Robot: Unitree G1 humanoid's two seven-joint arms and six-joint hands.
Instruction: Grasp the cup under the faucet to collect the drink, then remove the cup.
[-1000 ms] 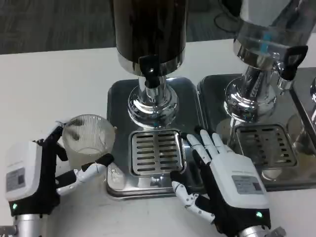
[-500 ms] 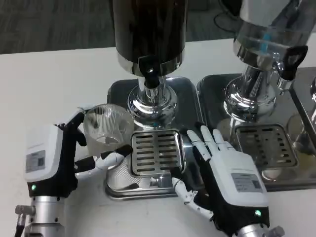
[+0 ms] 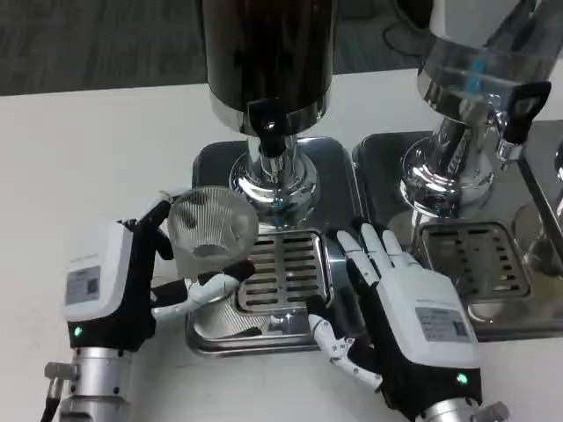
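One robot hand [image 3: 119,286] around cup [image 3: 209,230]

You see the left hand [image 3: 119,286] holding the ribbed clear cup [image 3: 209,233] at the left edge of the slotted drip grate [image 3: 280,272], below and left of the black faucet [image 3: 266,119] on the dark dispenser [image 3: 266,57], while the right hand [image 3: 409,316] hovers, fingers spread, over the steel tray [image 3: 339,176].
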